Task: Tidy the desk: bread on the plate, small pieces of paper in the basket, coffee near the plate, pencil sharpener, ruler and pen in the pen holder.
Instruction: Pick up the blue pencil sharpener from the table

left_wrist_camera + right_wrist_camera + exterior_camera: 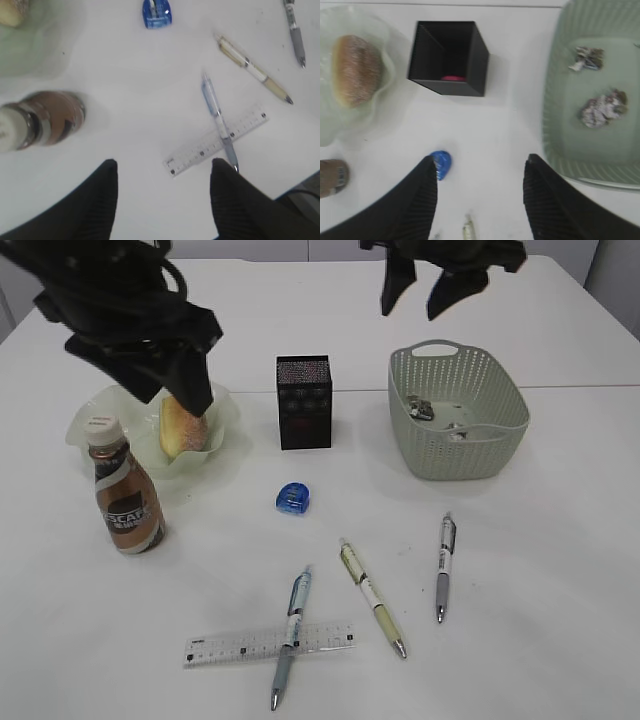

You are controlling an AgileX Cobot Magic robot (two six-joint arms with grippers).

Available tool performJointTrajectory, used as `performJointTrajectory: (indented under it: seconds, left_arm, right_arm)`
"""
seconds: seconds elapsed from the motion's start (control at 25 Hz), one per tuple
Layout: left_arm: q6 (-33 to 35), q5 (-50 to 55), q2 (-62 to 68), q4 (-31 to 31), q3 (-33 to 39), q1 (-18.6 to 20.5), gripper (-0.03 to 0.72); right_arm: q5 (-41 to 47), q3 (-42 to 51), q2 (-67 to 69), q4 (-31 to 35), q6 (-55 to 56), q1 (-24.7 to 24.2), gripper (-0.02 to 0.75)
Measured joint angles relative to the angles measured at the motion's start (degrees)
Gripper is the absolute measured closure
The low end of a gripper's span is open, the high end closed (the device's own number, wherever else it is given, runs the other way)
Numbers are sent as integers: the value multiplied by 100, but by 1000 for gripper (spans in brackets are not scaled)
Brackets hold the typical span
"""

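The bread [182, 428] lies on the pale green plate [226, 410]; the coffee bottle [125, 493] stands just in front of it. The black pen holder [304, 401] stands mid-table, the blue pencil sharpener [294, 498] in front of it. Crumpled paper pieces [600, 107] lie in the green basket [500, 455]. A clear ruler [268, 643] lies at the front under a blue pen [291, 635]; a yellow pen [372, 596] and a grey pen [444, 565] lie to its right. My left gripper [185, 375] hangs open and empty above the table between the bottle and the ruler. My right gripper [425, 290] is open and empty, high above the table to the left of the basket.
Something pink [452, 78] lies at the bottom of the pen holder. The white table [560, 620] reaches to every edge of the exterior view but the top. In the left wrist view its front edge [300, 182] shows at the lower right.
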Motion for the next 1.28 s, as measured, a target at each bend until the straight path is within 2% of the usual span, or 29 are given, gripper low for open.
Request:
performJointTrajectory:
  seconds: [0.28, 0.44, 0.6, 1.0, 1.28]
  left_arm:
    - [-272, 24, 1357, 147, -1499, 0, 255]
    - [-330, 24, 2062, 125, -2079, -11, 249]
    - [-372, 24, 2757, 125, -2549, -34, 204]
    - [-520, 13, 3944, 125, -2665, -56, 180]
    - [-530, 5, 4080, 125, -2669, -113, 175]
  right_arm:
    - [0, 1345, -564, -86, -580, -705, 332]
    - [-10, 1971, -683, -258, -810, -744, 333]
    - [-30, 2318, -683, -270, -852, -744, 333]
    - [-52, 2349, -683, -199, -873, -744, 333]
    - [-61, 2349, -683, -188, -884, -744, 333]
